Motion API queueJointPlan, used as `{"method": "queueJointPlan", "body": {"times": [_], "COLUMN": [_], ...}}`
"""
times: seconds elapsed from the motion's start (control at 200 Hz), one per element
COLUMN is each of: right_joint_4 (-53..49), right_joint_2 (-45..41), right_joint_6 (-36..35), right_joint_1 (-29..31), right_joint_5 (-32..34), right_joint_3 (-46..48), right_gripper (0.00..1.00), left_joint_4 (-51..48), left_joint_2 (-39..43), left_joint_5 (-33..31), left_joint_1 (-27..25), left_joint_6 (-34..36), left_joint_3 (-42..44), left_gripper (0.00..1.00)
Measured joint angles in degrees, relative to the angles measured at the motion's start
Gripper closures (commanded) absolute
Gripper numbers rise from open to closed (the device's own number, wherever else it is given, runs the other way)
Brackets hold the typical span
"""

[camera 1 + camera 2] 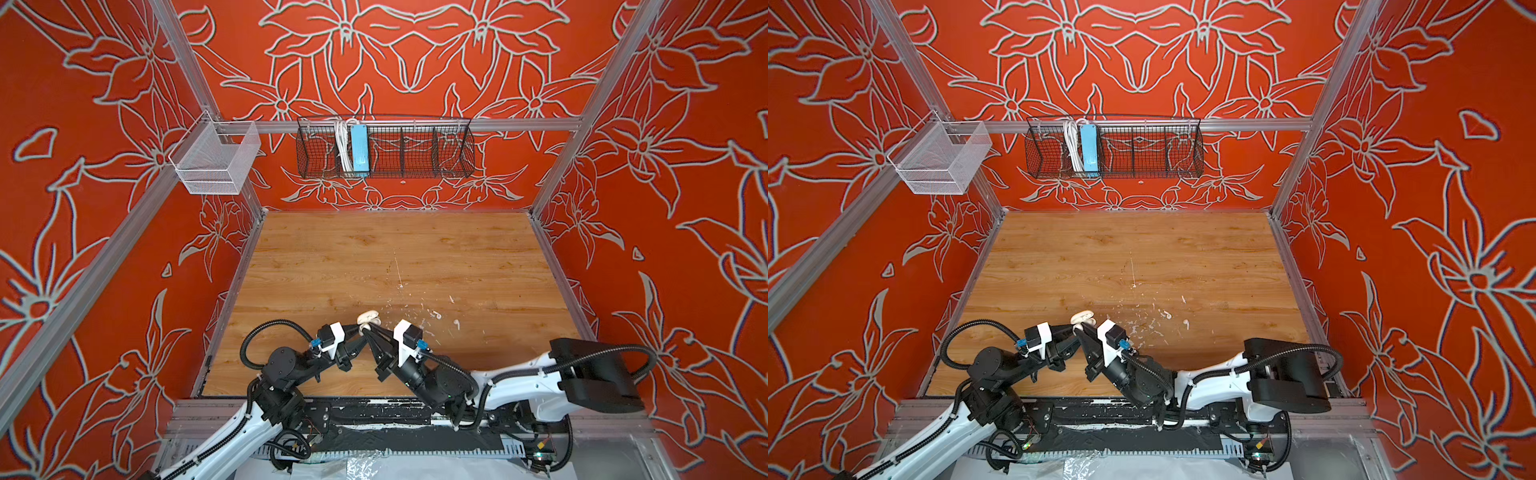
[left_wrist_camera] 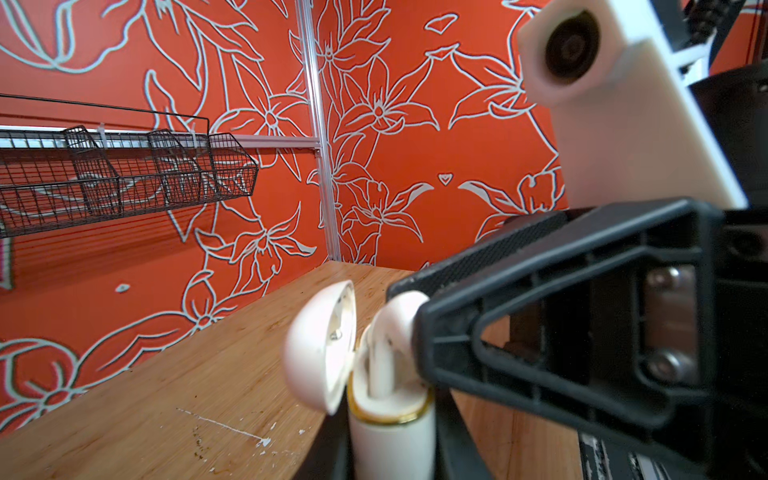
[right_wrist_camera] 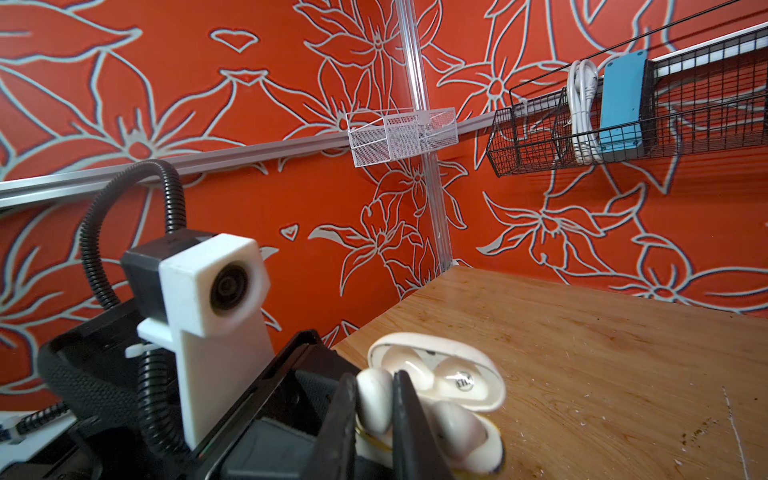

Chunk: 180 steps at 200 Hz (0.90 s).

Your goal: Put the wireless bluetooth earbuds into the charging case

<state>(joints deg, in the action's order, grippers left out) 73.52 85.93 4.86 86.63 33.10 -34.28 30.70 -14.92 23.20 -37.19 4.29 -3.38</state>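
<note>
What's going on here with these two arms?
The left gripper holds the white case upright near the front of the table, with its lid flipped open. The right gripper pinches an earbud, whose stem is down in the case but not fully seated. A second earbud seems to sit in the case already.

From six o'clock overhead, both top views face the brown wooden tabletop (image 1: 353, 257). Both wrist views closely share the round white case (image 2: 320, 353).
</note>
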Motion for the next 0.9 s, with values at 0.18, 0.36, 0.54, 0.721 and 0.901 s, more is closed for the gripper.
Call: {"method": "queueJointPlan", "body": {"times": [0.18,0.36,0.54,0.721,0.901], "right_joint_4": [-7.0,-18.1,-25.3,-30.0,-32.6], "right_joint_2": [-4.3,-10.3,-14.7,-16.7,-17.5], "right_joint_6": [0.2,1.4,2.3,2.9,2.9], "right_joint_1": [0.0,0.0,-0.2,-0.7,-0.7], "right_joint_5": [-1.8,-3.1,-4.8,-6.4,-6.4], "right_joint_3": [0.5,0.5,1.1,1.1,1.0], "right_gripper": [0.99,0.99,0.98,0.88,0.84], "left_joint_4": [1.6,3.3,4.1,4.0,3.0], "left_joint_2": [-1.5,-4.0,-5.3,-6.0,-6.2], "left_joint_5": [2.2,5.4,8.4,9.7,9.9], "left_joint_1": [0.0,-0.1,-0.4,-0.7,-0.8], "left_joint_6": [1.0,2.4,3.5,4.2,4.7], "left_joint_3": [0.2,0.1,0.0,0.0,0.0], "left_gripper": [1.0,1.0,1.0,1.0,1.0]}}
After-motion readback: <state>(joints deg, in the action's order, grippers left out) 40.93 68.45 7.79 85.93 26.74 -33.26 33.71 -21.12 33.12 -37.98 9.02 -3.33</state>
